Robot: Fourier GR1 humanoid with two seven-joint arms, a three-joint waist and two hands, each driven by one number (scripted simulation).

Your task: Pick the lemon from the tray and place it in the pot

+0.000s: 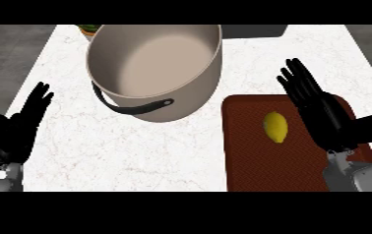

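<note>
My right hand point(323, 112) hangs over the red tray point(243, 169), fingers straight and holding nothing, beside the lemon point(275, 127), which could roll away from the pot point(156, 66) if nudged.

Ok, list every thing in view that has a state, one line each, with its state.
lemon: lying on the tray, not held
tray: flat on the counter, holding only the lemon
pot: upright, nothing inside, handle toward the robot
right hand: open, over the tray beside the lemon
left hand: open, resting at the left edge
</note>
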